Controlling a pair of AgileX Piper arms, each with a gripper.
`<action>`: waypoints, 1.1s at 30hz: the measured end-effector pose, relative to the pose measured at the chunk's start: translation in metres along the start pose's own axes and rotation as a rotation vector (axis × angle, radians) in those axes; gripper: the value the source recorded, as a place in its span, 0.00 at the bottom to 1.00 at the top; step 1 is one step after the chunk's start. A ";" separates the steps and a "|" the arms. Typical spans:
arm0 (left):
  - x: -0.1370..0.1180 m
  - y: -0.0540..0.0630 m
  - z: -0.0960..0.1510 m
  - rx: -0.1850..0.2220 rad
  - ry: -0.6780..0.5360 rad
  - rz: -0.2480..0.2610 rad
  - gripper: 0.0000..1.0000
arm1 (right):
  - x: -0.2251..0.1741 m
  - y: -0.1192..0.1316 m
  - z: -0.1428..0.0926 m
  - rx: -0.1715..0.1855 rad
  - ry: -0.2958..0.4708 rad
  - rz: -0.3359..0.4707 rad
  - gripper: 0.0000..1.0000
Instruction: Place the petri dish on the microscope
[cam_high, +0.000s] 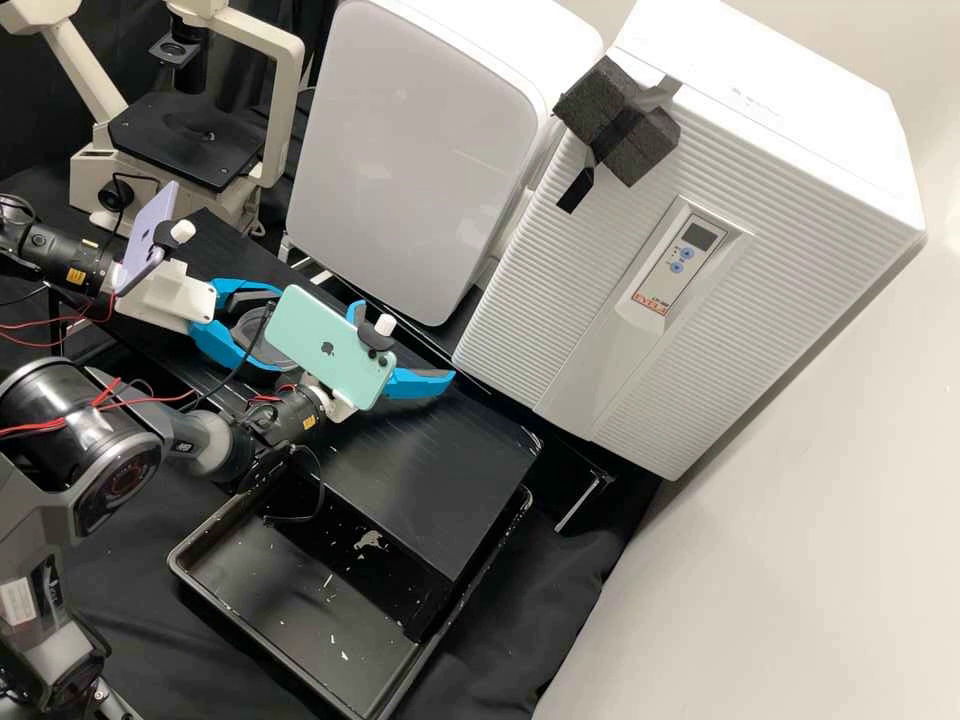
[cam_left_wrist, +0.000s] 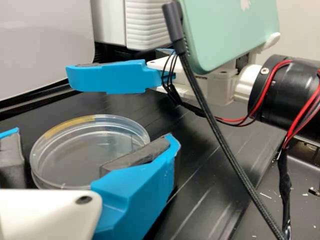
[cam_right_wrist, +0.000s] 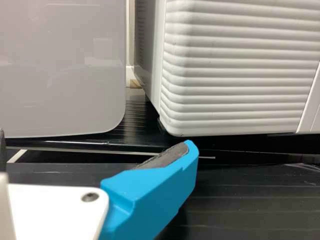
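Nearest to me is the right gripper (cam_right_wrist: 96, 139), with a mint green phone (cam_high: 320, 350) on top. Its blue fingers stand wide apart with nothing between them. It is off to one side of the dish, so I don't think it is the one for this job.

A bit past it is the petri dish (cam_left_wrist: 72, 157), lying flat on the black board (cam_high: 430, 470). It is clear and round, so it has no long side to line up. The left gripper (cam_left_wrist: 95, 135) is right there, much nearer to it. Its fingers are open, one on each side, and the dish sits in the gap. One grey pad (cam_left_wrist: 135, 155) looks very near the rim, but I can't tell if it touches. The other pad (cam_left_wrist: 11, 160) looks a little apart from it. I'd say the next move is a soft squeeze. If one finger pushes first, the dish may slide.

Farthest back is the microscope (cam_high: 285, 100), with its flat black stage (cam_high: 180, 145). The left arm looks nearer to that too. My guess is the dish must go up and over there, kept level all the way.
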 end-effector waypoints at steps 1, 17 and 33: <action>0.000 0.000 0.000 -0.003 0.001 0.001 0.00 | 0.000 0.000 0.000 0.000 0.000 0.000 1.00; 0.000 0.000 -0.001 -0.014 0.008 0.014 0.00 | 0.000 0.000 0.000 0.000 0.000 0.000 1.00; -0.047 0.017 -0.034 0.003 0.170 0.123 0.00 | 0.000 0.000 0.000 0.000 0.000 0.000 1.00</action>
